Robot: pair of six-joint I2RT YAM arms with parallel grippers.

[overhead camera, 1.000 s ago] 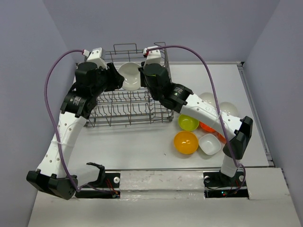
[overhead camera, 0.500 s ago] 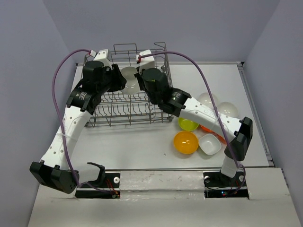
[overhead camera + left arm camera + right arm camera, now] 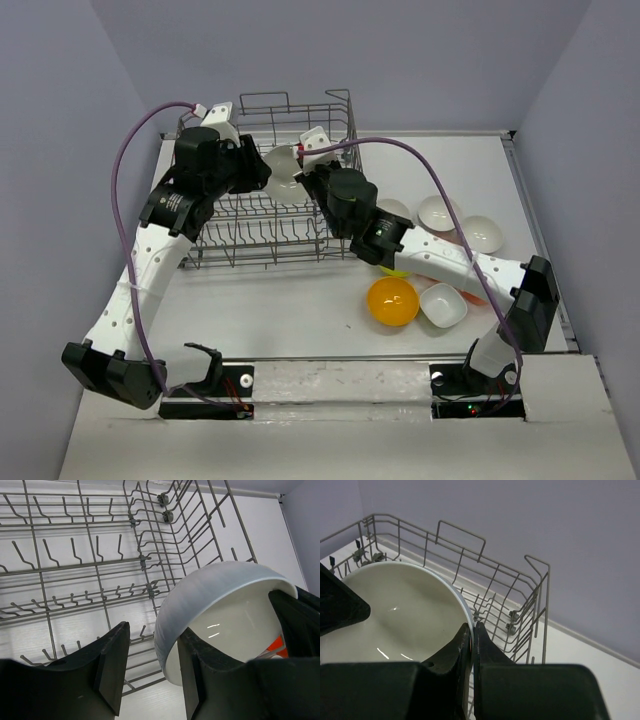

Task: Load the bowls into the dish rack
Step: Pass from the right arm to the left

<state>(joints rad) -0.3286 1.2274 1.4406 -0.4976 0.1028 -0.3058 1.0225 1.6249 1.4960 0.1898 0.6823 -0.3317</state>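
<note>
A: Why's the white bowl (image 3: 283,168) hanging over the middle of the rack (image 3: 250,238)?
B: The right gripper (image 3: 472,630) pinches its rim. The left gripper (image 3: 152,634) sits half open astride the other side, probably a handoff to stand it between tines (image 3: 75,547).

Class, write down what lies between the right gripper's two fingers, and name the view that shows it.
The rim of the white bowl, pinched by the shut right gripper; the right wrist view shows it.
</note>
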